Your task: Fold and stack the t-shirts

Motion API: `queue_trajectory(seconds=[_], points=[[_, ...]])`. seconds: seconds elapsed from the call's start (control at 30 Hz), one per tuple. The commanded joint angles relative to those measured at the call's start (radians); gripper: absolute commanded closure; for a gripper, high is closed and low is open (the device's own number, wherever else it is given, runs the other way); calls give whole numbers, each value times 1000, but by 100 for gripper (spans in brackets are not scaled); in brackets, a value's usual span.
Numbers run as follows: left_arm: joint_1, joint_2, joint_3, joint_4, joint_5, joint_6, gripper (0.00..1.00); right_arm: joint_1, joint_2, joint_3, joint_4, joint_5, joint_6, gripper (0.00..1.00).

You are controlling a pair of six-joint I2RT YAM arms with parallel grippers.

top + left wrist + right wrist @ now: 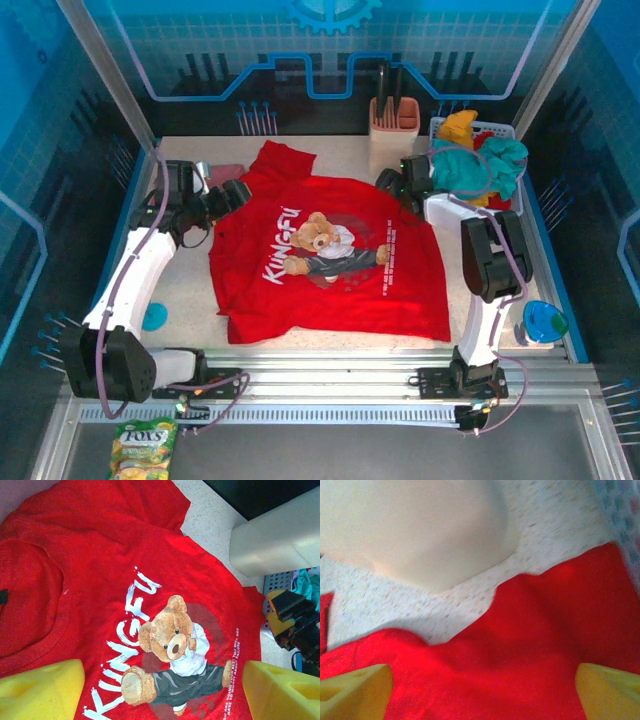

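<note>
over table (190,290), left gripper (240,193) and right gripper (392,183) gape above red t-shirt (340,290).

From above, the top camera sees the whole red t-shirt (330,260); both wrist cameras look down on it closely.

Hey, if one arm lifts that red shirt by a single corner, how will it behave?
Probably floppy: the red t-shirt lies flat with soft wrinkles, so it should droop and bunch. It is likely light, since the cloth looks thin. Pushed, it would probably crumple rather than slide across the table.
</note>
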Motion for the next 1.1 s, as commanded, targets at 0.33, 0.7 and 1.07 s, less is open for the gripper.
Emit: queue_trajectory(seconds=[0.33,0.7,1.07], points=[[-8,27,-8,43,23,-9,18,-143,7,61,-72,-23,-73,10],[-8,37,-14,31,46,11,23,-162,198,315,-346,-42,-110,31],[-8,1,-69,71,77,-17,24,-169,305,458,-482,8,-139,39]])
